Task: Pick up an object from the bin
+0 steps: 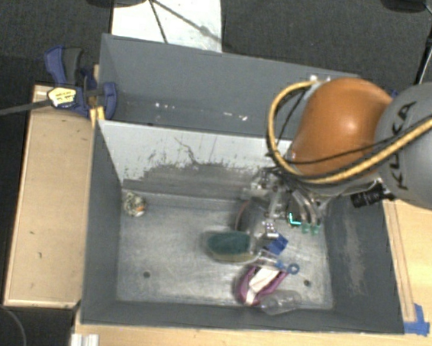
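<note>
Teal oval pad (pixel 227 245) lies just beside the claw (pixel 265 235) in the bin (pixel 151 277).

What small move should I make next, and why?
Probably shift slightly toward the view's left, then lower. The arm's tip sits low at the right edge of the dark green oval thing, with a blue piece and a purple and white bundle crowded close beside it. Centring over the oval should avoid catching those.

Grey bin (pixel 167 271) floor: crumpled ball (pixel 134 205) left; teal disc (pixel 227 245), purple-white heap (pixel 260 282) right.
</note>
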You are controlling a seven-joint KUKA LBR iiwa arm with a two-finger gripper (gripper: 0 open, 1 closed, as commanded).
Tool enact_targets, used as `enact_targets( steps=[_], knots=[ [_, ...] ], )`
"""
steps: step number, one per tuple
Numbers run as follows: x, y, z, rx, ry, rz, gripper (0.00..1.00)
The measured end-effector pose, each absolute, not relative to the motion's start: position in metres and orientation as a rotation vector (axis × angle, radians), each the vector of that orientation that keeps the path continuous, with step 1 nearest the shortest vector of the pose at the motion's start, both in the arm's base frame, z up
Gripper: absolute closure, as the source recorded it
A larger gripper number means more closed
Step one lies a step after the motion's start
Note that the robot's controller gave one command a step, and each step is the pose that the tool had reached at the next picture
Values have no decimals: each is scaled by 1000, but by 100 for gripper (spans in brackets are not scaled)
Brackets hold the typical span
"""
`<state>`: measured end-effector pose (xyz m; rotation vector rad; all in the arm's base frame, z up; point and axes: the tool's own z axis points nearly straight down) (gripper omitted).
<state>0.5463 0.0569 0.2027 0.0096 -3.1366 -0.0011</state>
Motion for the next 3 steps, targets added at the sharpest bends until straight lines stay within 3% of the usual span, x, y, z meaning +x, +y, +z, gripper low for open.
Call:
enact_targets(
  steps=[1, 2, 3],
  knots=[
    [577, 49, 72, 402, -3120, -3, 0],
    [580, 50, 76, 397, -3133, -5, 100],
    [571, 65, 258, 413, -3126, 0, 100]
  ],
)
